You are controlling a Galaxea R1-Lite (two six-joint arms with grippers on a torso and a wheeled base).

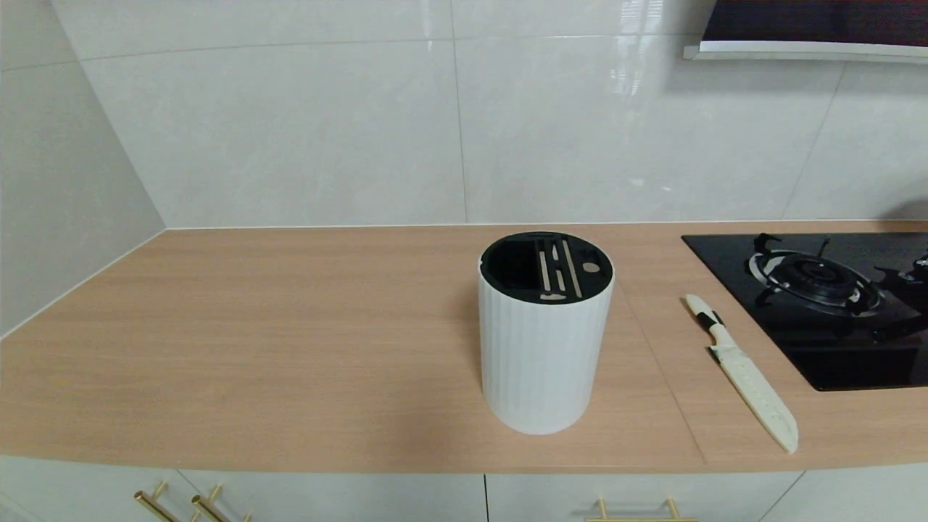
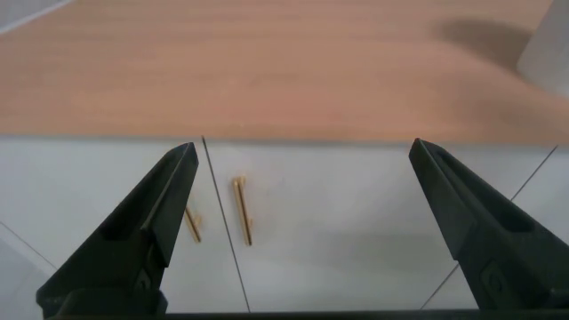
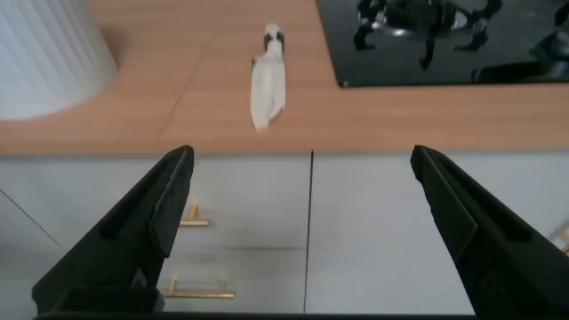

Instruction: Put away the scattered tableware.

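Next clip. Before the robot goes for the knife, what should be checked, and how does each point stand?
1. Right gripper open and empty: ok.
2. Left gripper open and empty: ok.
3. Knife lying flat on the countertop, nothing on it: ok.
4. Knife apart from the stove: ok.
5. Holder upright, slotted top facing up: ok.
6. Right gripper above the knife: not ok; it is out past the countertop's front edge.

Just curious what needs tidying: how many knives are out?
1: a white knife on the counter, between the white holder and the stove. The holder's slots could hide others.
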